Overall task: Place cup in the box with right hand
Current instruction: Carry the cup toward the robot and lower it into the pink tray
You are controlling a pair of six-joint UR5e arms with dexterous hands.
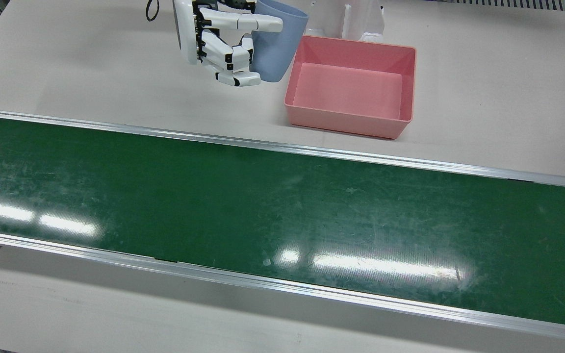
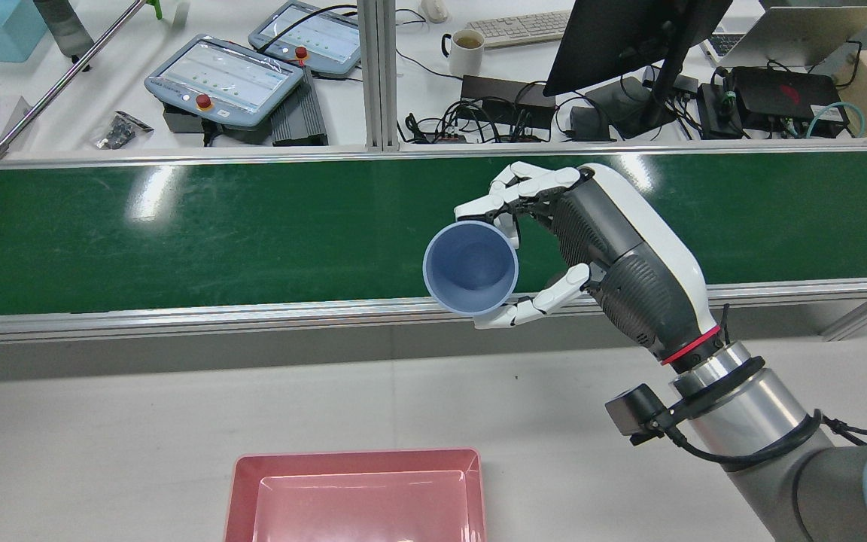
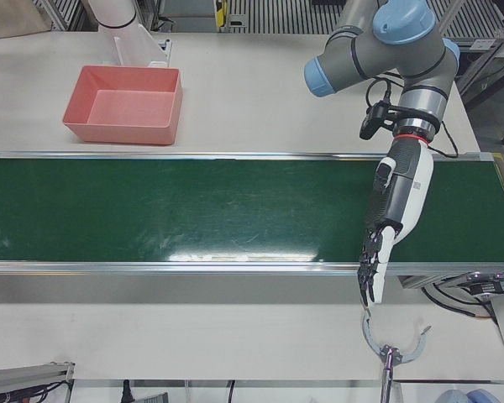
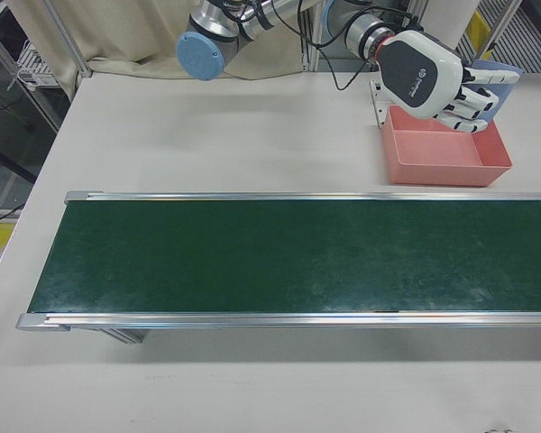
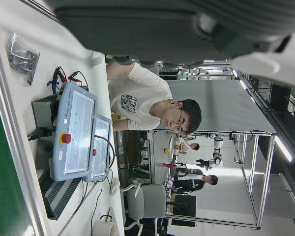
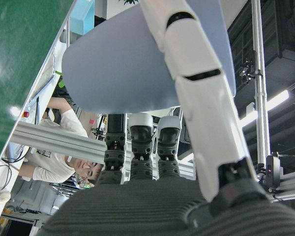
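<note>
Right hand (image 2: 554, 248): white-and-grey, closed around the cup. Fingers (image 2: 524, 188) wrap the far side of the wall; one opposing finger (image 2: 535, 301) presses the near side. The front view shows the hand (image 1: 223, 46) raised clear of the tabletop (image 1: 91, 73), with the fingers curled across the cup's side.

Cup (image 2: 471, 269): pale blue, no handle visible, held in the air by the right hand. In the rear view its open mouth faces the camera and the inside looks empty. In the front view the cup (image 1: 277, 41) hangs just beside the box's edge nearest the hand, not over its interior. In the right-front view only a sliver of blue (image 4: 505, 72) shows behind the hand (image 4: 442, 81), above the box (image 4: 442, 153).

Box (image 1: 351, 88): pink, rectangular, open-topped, empty, resting on the tabletop between the conveyor belt (image 1: 263, 211) and the arm pedestal (image 1: 363, 19).

Left hand (image 3: 386, 227): held nearly level over the far end of the belt, well apart from the box (image 3: 126, 105). Fingers look fairly straight and together, holding nothing; whether they are fully closed cannot be told.

Conveyor belt: green, bare, aluminium-edged.
</note>
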